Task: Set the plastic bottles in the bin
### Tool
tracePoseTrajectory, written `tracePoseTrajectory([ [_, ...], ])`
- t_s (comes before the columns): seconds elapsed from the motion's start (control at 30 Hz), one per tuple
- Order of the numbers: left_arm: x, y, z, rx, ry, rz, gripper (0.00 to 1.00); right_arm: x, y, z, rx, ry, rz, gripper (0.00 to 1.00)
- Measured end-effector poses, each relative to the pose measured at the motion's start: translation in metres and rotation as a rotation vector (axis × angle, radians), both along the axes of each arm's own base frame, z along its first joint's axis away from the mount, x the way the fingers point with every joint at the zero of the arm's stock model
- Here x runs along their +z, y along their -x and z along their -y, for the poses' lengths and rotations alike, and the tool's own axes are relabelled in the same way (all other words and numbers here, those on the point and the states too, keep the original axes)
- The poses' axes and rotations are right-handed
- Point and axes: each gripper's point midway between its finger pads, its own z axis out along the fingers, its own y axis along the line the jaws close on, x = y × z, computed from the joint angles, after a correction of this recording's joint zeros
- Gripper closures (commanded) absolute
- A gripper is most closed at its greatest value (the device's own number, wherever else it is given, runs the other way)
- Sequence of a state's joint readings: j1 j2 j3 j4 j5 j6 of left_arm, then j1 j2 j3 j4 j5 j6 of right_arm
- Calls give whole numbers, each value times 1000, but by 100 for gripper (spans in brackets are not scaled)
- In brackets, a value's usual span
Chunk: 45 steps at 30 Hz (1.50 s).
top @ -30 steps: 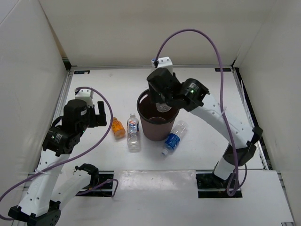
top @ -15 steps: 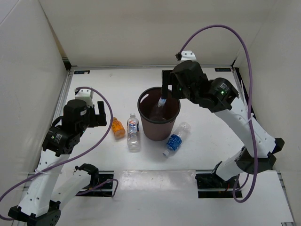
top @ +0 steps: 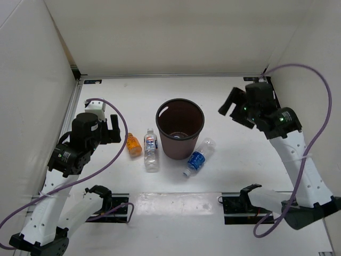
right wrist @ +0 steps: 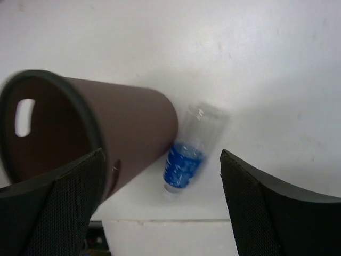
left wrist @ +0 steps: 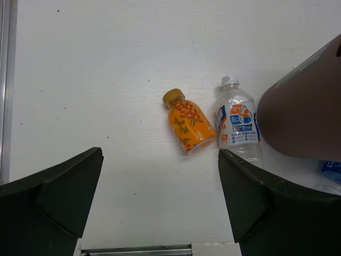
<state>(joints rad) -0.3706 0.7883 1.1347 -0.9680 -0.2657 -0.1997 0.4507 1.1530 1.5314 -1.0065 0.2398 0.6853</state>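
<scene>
The maroon bin stands upright mid-table, with a pale clear shape faintly showing at its bottom. Left of it lie an orange bottle and a clear bottle with a blue-white label. A blue-labelled bottle lies against the bin's right foot. My left gripper hovers open, left of the orange bottle, nothing between its fingers. My right gripper is open and empty, high to the right of the bin, looking down on the blue-labelled bottle.
White walls close in the table on the left, back and right. Purple cables loop over both arms. The clear labelled bottle lies close to the bin wall. A seam in the table is just beyond the blue-labelled bottle.
My right gripper opened over the bin, let a clear bottle fall in, then swung away to the right. The left arm has not moved.
</scene>
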Motion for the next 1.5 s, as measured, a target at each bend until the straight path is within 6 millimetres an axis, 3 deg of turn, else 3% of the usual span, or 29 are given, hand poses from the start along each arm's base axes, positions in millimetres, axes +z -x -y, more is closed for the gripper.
tracePoseTrajectory([
  [0.07,0,0,0,0,0,0,0,-40,7,8,-46,-69,-112,10],
  [0.2,0,0,0,0,0,0,0,-122,29,-6,-61,-167,-363,10],
  [0.33,0,0,0,0,0,0,0,-177,52,-21,-79,-221,-530,10],
  [0.47,0,0,0,0,0,0,0,-197,58,-32,-102,-291,-587,10],
  [0.87,0,0,1,-4,3,-1,0,-253,45,-53,-154,-358,-756,10],
  [1.13,0,0,2,-10,6,-2,0,-272,48,-60,-164,-329,-814,11],
  [1.33,0,0,2,-11,6,-3,0,-289,56,-60,-195,-282,-875,29],
  [1.37,0,0,2,-12,7,-2,0,-292,57,-61,-196,-275,-882,41],
  [1.5,0,0,3,-12,7,-3,0,-293,62,-68,-183,-285,-911,69],
])
